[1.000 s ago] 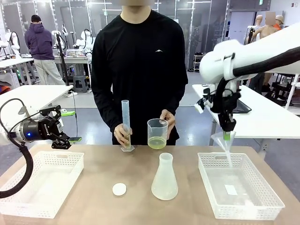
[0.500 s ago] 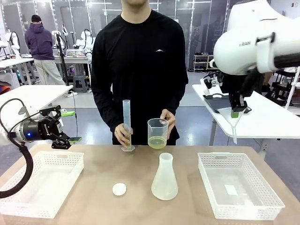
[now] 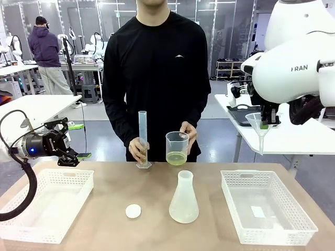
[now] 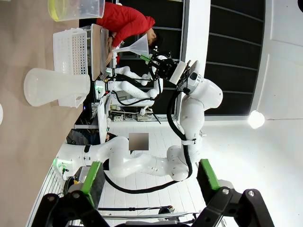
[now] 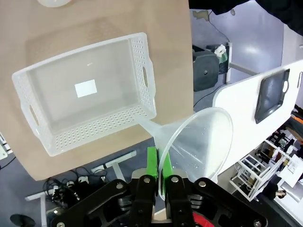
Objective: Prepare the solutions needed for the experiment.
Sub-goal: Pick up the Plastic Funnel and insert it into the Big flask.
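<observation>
Risk: the right gripper (image 5: 158, 176) pinches only the thin rim of the clear plastic funnel (image 3: 257, 123), high over the bench's right end. A quick swing could twist the funnel loose, or send its spout wide of the frosted conical flask (image 3: 183, 198). Jaws clenched on that rim. Left gripper (image 3: 77, 141) spread wide, empty. The pale yellow-green solution (image 3: 175, 158) lies in a clear beaker (image 3: 177, 141), held in the person's hand (image 3: 188, 133) at the far edge.

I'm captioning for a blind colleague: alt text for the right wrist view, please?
The right gripper, shut, pinches the rim of a clear plastic funnel; beyond it, a white perforated plastic basket sits on a tan table.
</observation>
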`<state>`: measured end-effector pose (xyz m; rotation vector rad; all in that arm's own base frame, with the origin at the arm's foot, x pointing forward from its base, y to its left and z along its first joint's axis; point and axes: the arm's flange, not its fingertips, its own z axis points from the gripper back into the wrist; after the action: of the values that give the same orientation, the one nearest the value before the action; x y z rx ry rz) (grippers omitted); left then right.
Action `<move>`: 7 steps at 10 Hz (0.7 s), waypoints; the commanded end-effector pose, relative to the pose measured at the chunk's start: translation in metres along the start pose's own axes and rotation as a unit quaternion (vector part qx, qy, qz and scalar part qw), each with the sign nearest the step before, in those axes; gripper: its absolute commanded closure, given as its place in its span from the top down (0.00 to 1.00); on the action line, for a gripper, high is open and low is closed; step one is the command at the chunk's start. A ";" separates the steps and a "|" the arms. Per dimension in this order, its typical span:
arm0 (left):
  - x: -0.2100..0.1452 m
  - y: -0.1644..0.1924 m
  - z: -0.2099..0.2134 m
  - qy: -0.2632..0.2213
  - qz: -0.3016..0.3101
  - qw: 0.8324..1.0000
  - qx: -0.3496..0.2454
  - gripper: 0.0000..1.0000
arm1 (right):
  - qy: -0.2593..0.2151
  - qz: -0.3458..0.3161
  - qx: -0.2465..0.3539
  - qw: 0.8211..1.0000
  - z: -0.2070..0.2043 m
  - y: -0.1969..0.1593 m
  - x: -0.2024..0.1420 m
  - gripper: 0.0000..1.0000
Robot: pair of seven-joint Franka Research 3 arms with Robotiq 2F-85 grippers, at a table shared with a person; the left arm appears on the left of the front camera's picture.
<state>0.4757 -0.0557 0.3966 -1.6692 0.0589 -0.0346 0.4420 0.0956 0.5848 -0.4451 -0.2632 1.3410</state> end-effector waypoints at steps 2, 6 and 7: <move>-0.002 -0.002 0.000 0.000 -0.005 1.000 -0.001 1.00 | 0.005 0.006 0.004 1.000 0.003 0.000 0.002 0.00; -0.002 -0.002 0.000 0.000 -0.005 1.000 -0.001 1.00 | 0.005 0.006 0.004 1.000 0.003 0.000 0.002 0.00; -0.002 -0.002 0.000 0.000 -0.005 1.000 -0.001 1.00 | 0.005 0.006 0.004 1.000 0.003 0.000 0.002 0.00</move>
<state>0.4757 -0.0557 0.3966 -1.6692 0.0589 -0.0346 0.4404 0.0992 0.5849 -0.4344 -0.2566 1.3547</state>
